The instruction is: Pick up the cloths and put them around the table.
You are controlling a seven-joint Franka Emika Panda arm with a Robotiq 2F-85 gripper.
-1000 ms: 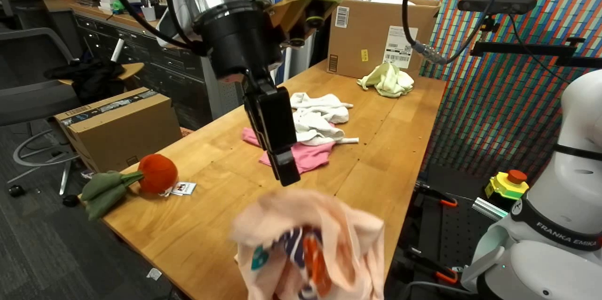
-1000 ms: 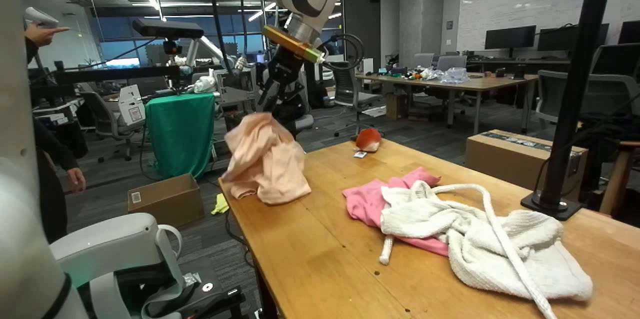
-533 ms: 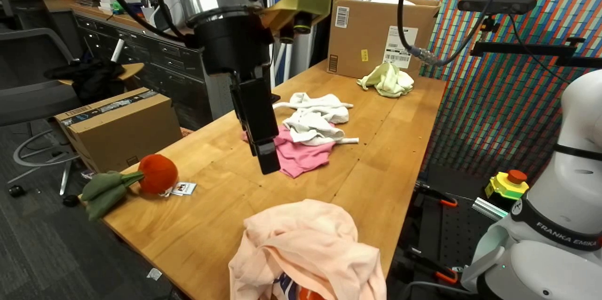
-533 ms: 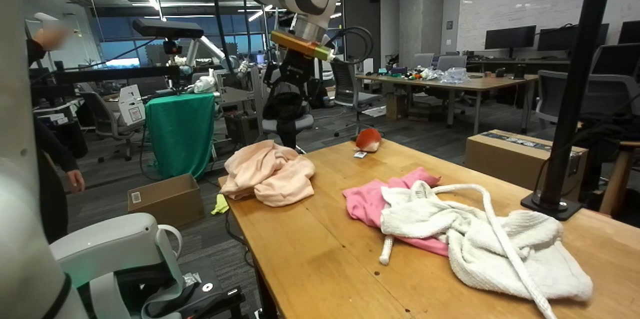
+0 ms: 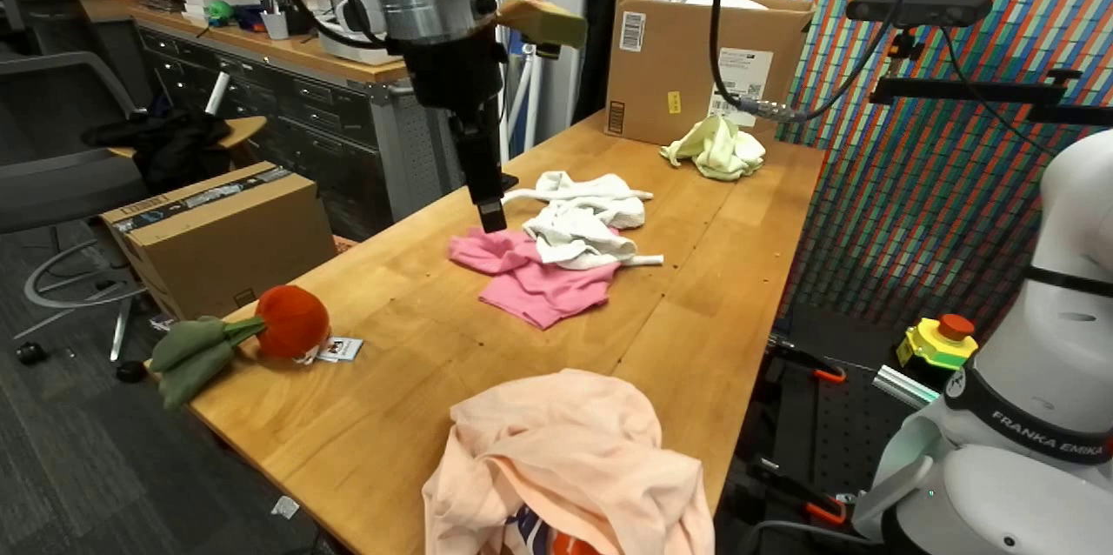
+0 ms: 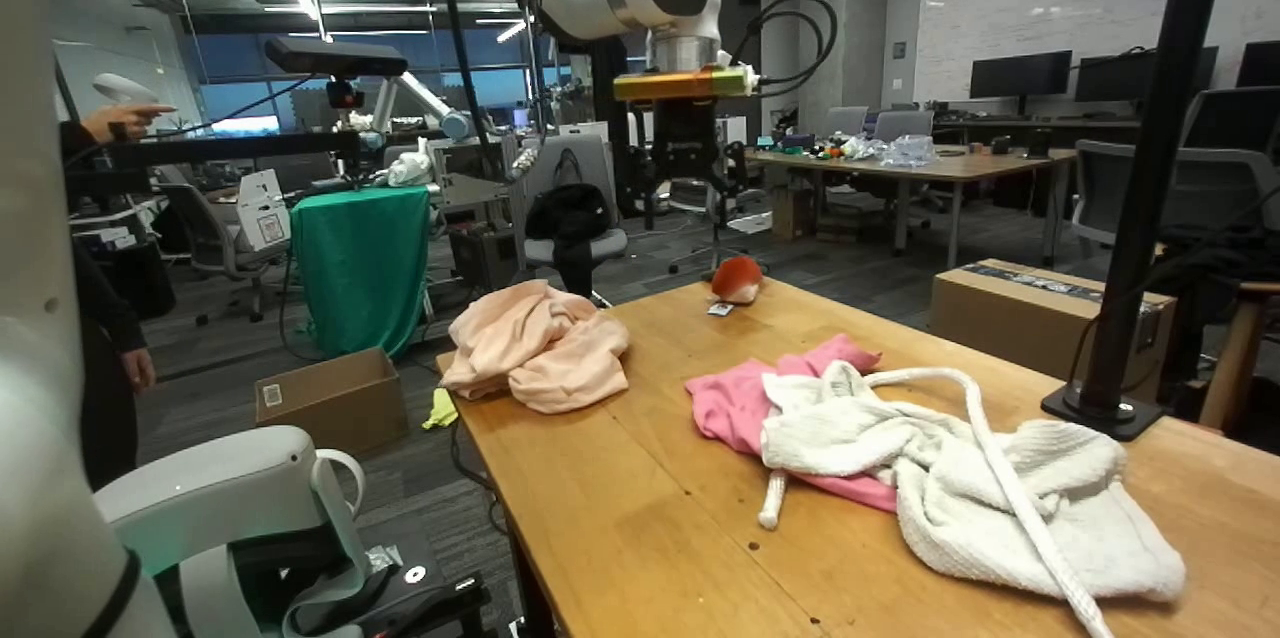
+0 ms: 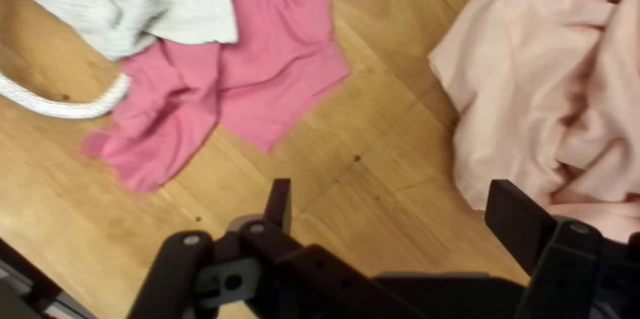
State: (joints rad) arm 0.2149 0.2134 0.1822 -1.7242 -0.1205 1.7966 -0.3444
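My gripper hovers above the wooden table, jaws spread wide; the crumpled peach cloth and pink cloth lie apart.

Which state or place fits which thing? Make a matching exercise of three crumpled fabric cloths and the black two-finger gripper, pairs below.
1. magenta-pink fabric cloth
2. black two-finger gripper
3. pale peach fabric cloth
4. pale yellow-green fabric cloth

A. heaped at a corner of the light brown wooden table
B. partly under the whitish textured fabric cloth
C. by the brown cardboard box on that table
D. open, holding nothing

Pairs: 1-B; 2-D; 3-A; 4-C
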